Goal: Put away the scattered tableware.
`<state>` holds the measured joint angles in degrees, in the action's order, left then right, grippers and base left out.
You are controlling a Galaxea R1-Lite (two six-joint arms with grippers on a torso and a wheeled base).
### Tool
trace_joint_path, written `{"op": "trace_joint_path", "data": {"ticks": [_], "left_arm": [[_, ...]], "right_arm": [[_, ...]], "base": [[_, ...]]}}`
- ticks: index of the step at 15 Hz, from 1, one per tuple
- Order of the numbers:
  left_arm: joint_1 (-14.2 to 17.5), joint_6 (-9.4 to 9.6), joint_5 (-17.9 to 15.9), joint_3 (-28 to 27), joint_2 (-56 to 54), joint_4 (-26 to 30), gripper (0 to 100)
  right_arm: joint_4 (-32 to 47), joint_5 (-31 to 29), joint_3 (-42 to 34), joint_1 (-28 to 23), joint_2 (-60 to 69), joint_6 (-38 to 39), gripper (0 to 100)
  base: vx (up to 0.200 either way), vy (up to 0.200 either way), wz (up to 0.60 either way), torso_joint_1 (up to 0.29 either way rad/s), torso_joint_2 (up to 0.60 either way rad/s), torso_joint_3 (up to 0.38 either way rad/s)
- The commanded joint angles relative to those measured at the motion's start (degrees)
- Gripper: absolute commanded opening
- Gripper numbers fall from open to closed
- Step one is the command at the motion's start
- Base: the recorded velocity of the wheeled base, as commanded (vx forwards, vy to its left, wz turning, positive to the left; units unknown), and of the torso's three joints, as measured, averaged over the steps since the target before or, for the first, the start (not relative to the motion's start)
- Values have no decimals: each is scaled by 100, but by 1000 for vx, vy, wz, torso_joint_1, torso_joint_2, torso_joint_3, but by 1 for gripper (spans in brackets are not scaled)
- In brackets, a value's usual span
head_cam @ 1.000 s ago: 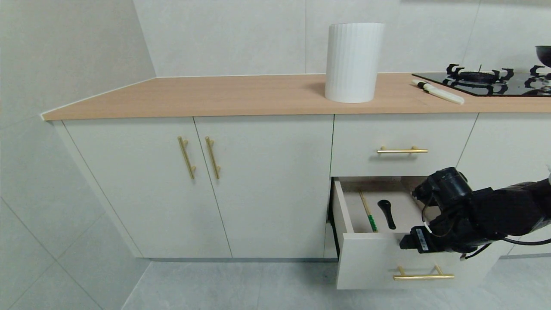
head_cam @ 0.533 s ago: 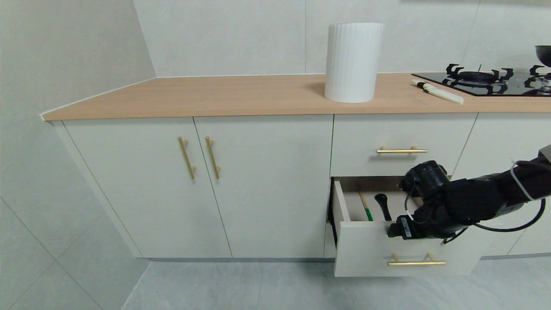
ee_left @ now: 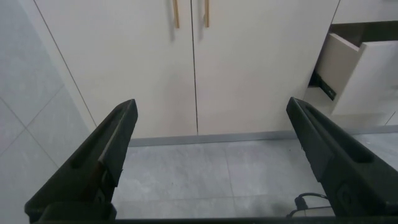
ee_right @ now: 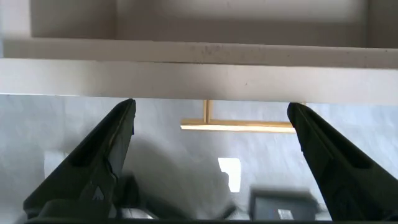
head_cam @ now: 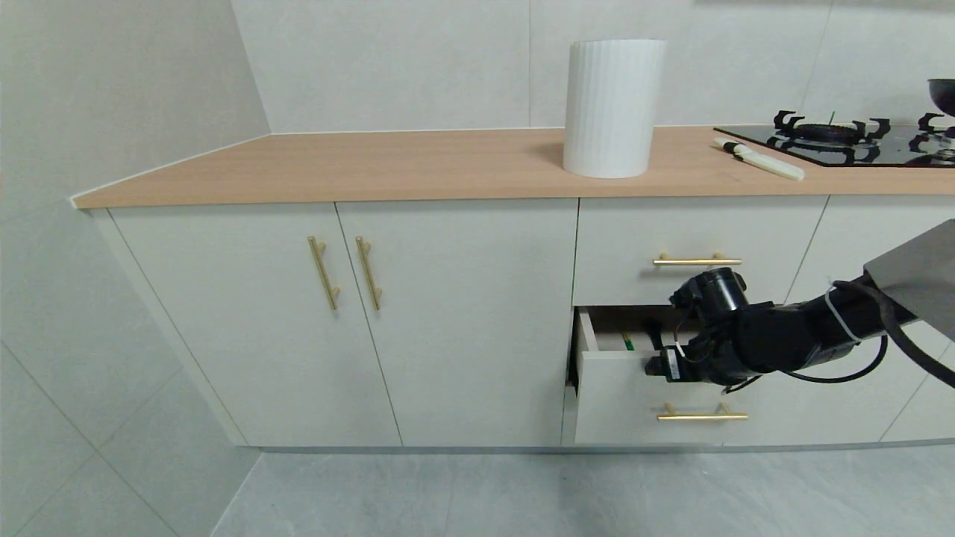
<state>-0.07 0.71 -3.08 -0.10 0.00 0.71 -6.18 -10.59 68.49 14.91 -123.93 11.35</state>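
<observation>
White drawer [head_cam: 613, 397], partly open, sits dead ahead of the wide-open right end effector [head_cam: 655, 367], its travel running straight back into the cabinet [head_cam: 448, 321].

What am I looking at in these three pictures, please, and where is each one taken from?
It is a two-armed robot in a kitchen. The wide picture comes from a camera on its head, looking down at a wooden counter with cabinets beneath. On the counter stand a white ribbed canister and, beside the gas hob, a pale knife-like utensil. The other two pictures come from cameras on the wrists; the dark prongs at each side are the fingers of that arm's tool. The right tool sits at the top edge of a partly open drawer, open and holding nothing; its own camera shows the drawer's gold handle. The left tool hangs open over the floor, facing the cupboard doors.
</observation>
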Motion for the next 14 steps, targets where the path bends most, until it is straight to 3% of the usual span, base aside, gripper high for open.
{"op": "trace_joint_path", "data": {"ticks": [1, 14], "left_arm": [[-1, 0, 1, 1, 0, 0, 100], [-1, 0, 1, 1, 0, 0, 100]], "right_arm": [[-182, -39, -72, -50, -246, -1, 100], [-2748, -312, -169, -463, -1107, 43, 100]], "base": [[0, 0, 0, 0, 0, 0], [0, 0, 0, 0, 0, 0]]}}
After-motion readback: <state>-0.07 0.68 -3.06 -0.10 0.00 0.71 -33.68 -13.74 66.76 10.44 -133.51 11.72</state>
